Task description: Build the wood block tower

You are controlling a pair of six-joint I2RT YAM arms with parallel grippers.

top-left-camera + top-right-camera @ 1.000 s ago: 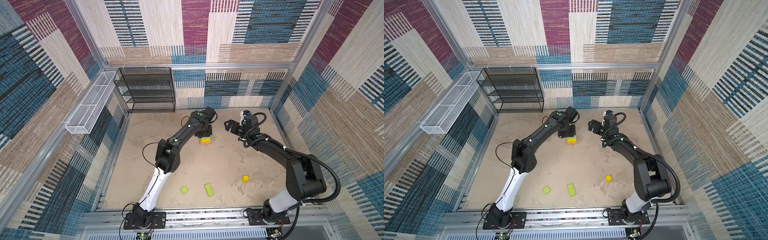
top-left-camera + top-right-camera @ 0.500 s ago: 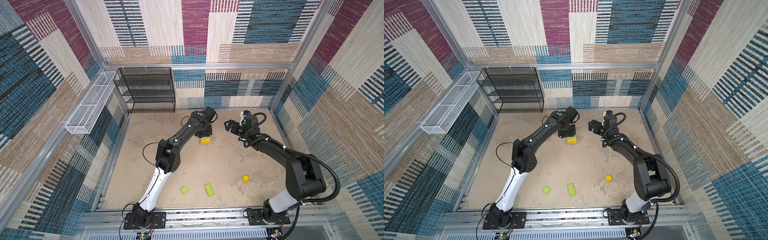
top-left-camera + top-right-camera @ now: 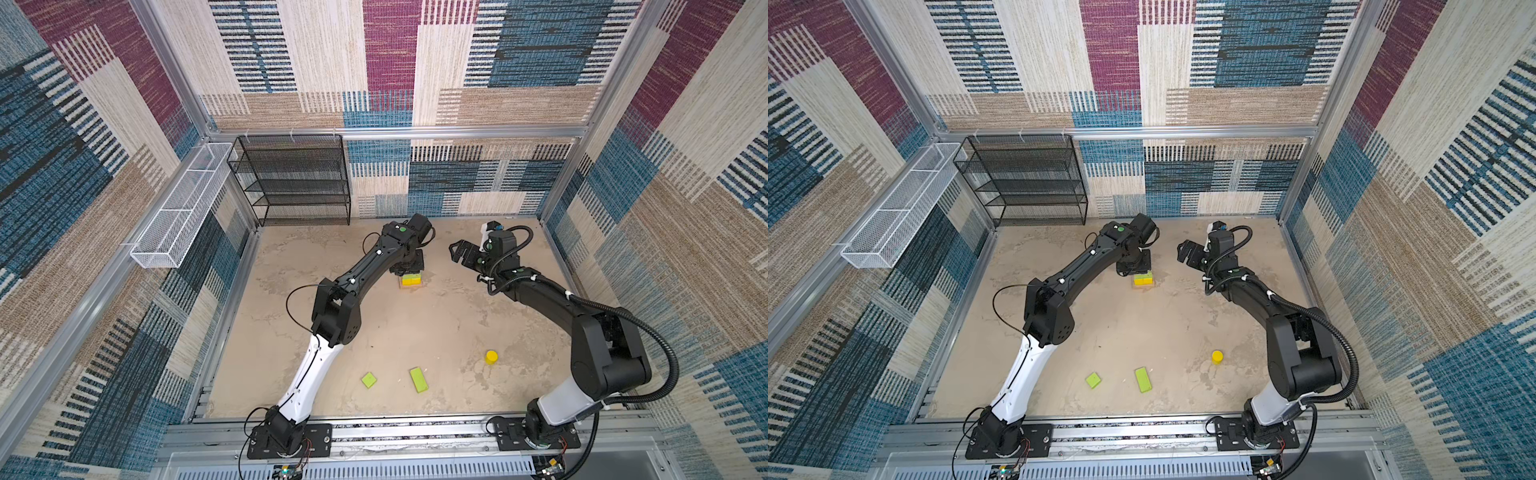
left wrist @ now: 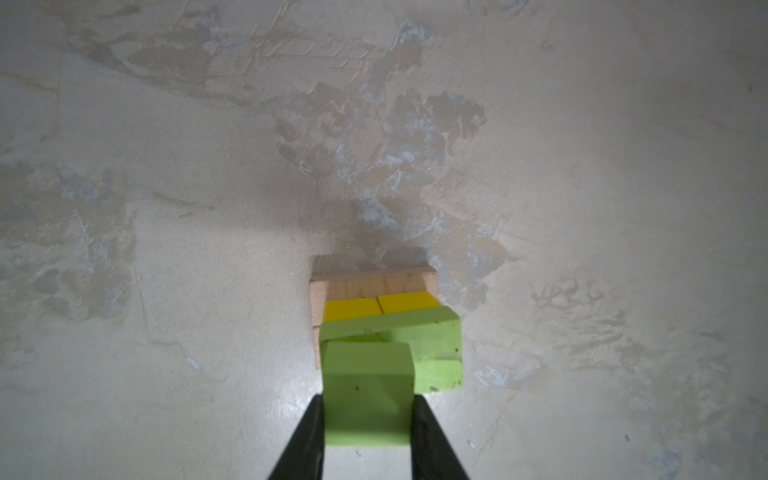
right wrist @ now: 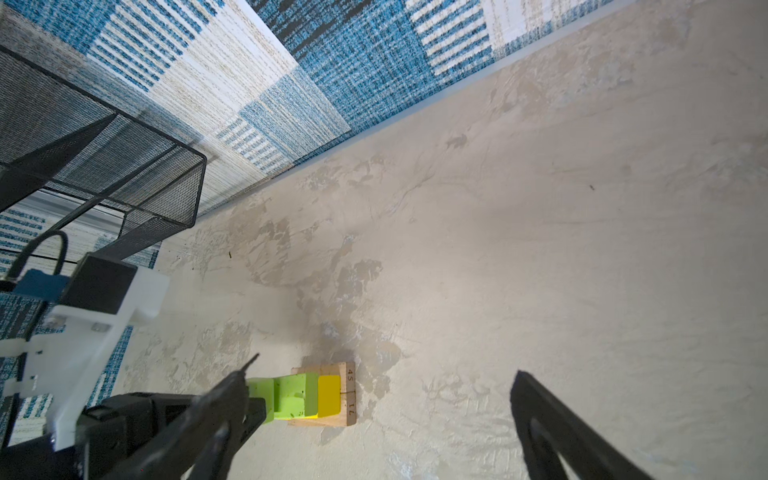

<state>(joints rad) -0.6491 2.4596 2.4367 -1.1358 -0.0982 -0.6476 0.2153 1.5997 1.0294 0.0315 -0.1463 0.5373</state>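
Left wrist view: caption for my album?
Left gripper holds a green block at the half-built tower.

Both top views bright, edges bowed; wrist views dimmer, corners darkened, soft shadow across the surface (image 4: 374, 224)

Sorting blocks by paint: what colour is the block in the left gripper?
Lime green. The block in the left gripper shows best in the left wrist view.

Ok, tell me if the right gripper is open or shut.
Open. The right gripper hangs beside the block stack; in its wrist view the jaws stand wide apart with nothing held between them.
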